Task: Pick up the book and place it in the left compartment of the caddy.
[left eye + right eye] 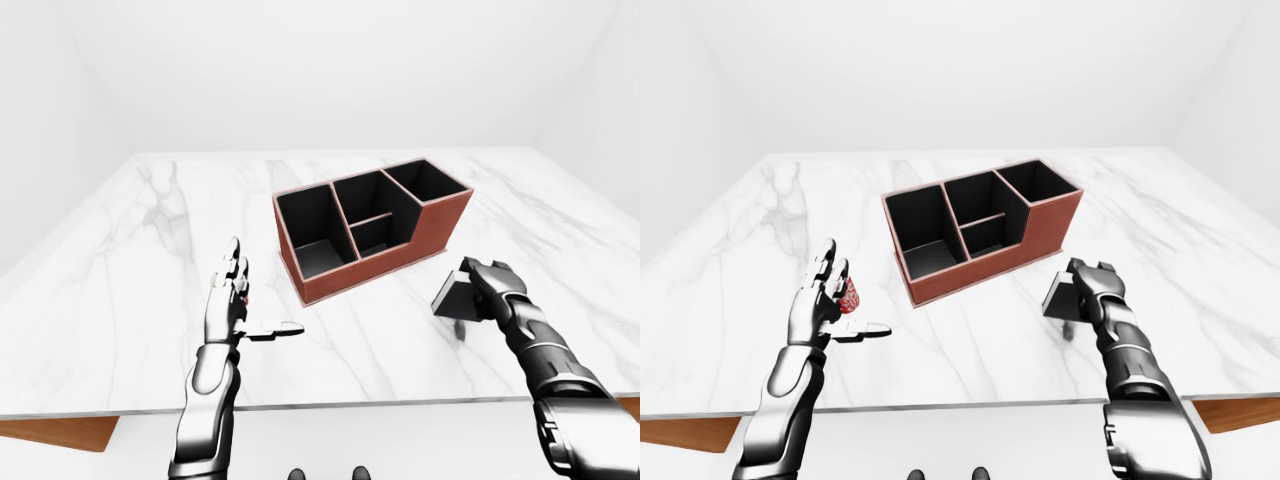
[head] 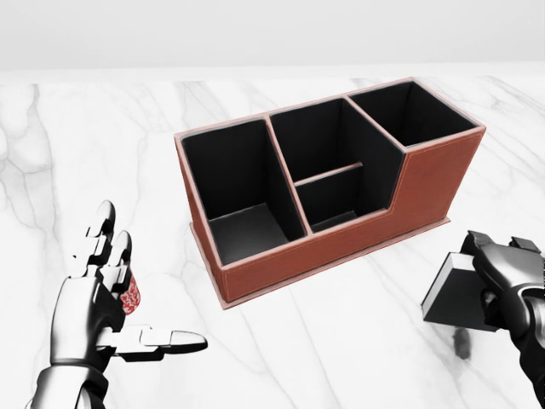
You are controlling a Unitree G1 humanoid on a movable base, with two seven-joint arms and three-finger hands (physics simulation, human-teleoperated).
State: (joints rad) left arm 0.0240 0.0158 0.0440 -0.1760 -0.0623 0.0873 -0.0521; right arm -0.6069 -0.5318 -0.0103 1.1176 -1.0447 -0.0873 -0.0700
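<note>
right hand (image 2: pixel 502 281) fingers pinching book (image 2: pixel 456 294) near desk's (image 1: pixel 120 260) near edge | left hand (image 2: pixel 98 311) fingers spread | caddy (image 2: pixel 328 183) mid-desk

Right hand (image 1: pixel 492 285) holds the book (image 1: pixel 455 298) right of the caddy (image 1: pixel 371 226).

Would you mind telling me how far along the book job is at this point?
The pickup looks done: the right hand holds the dark book lifted off the marble table, its shadow below. In hand is carrying it toward the caddy. Left to do: the left compartment is empty. The left hand is open beside a small red object.
</note>
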